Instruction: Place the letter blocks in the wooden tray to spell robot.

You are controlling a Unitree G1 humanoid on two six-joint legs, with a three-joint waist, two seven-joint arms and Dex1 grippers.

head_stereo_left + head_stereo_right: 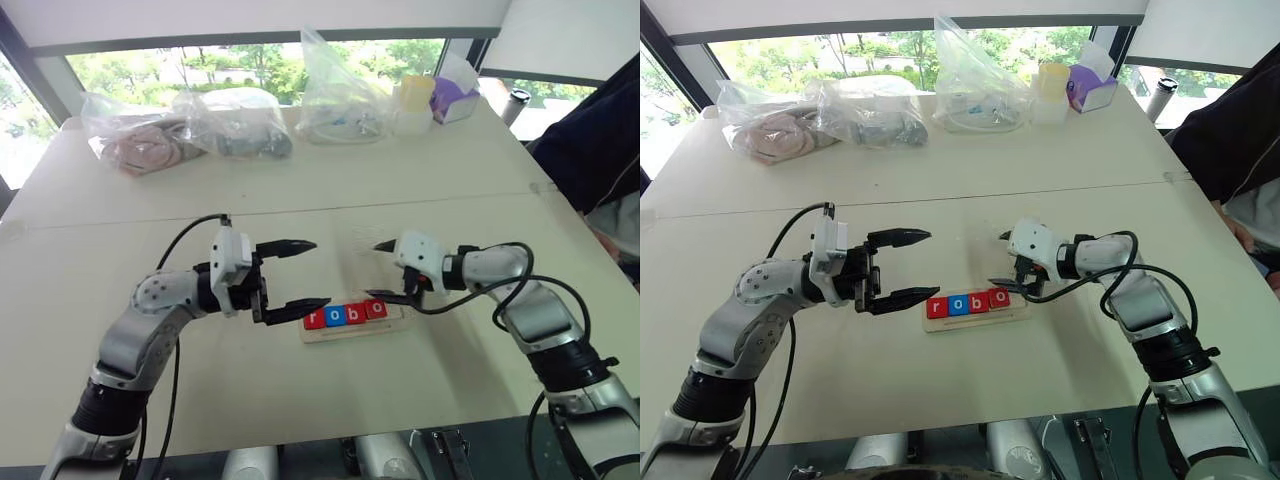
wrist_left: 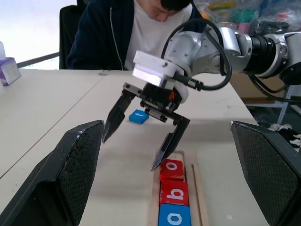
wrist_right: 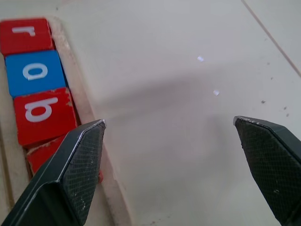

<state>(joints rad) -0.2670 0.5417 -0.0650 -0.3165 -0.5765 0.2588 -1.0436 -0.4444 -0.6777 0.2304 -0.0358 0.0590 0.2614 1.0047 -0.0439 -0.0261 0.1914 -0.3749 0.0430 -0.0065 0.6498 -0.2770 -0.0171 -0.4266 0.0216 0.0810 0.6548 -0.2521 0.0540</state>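
Right gripper (image 1: 383, 270), our nearer arm, hangs wide and empty over the wooden tray's (image 1: 350, 331) 3 o'clock end, r-o-b-o seated, last blue block (image 2: 138, 116) lying just beyond it toward 1 o'clock

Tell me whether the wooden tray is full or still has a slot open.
Not full. The wooden tray holds four letter blocks, r, o, b, o; the fifth, a blue block, lies on the table beyond the open right gripper.
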